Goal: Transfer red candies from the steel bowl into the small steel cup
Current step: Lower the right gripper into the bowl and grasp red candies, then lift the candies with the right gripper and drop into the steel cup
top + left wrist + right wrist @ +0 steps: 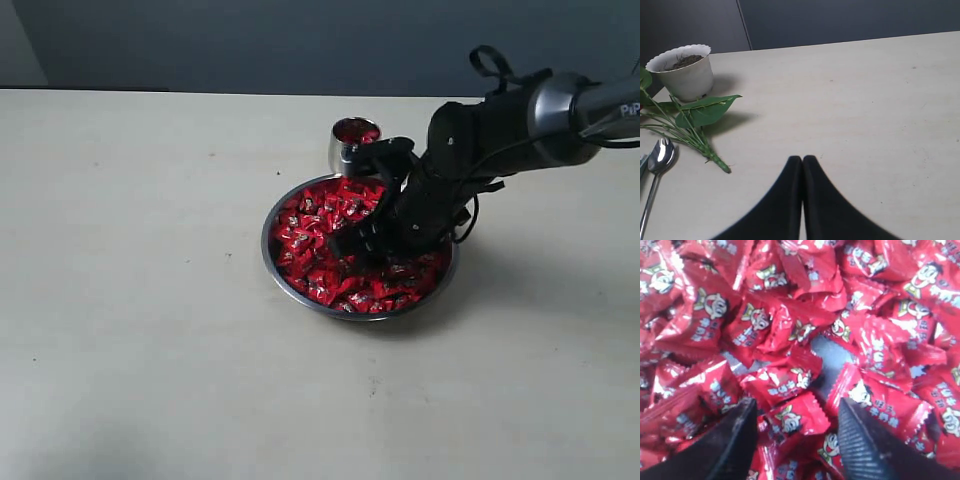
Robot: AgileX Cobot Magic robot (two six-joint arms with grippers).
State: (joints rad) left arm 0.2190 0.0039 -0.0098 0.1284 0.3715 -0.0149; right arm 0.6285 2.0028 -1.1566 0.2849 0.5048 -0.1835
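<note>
**Spread right pincer (362,200) down in the steel bowl (268,245)**

Exterior view: bowl mid-bench (150,300), heaped with red candies (310,235). Small steel cup (347,150) just beside its far rim, red sweets inside too. Pincer in from the right, tips among the heap.

Left wrist view: left pincer (802,165) pressed together over bare bench, pinching nothing. White pot (685,72), leafy sprig (702,112) and spoon (660,157) nearby.

Right wrist view: fingers (730,445) wide apart, wrapped candies between them, none pinched. Patch of bowl steel bare between wrappers.
</note>
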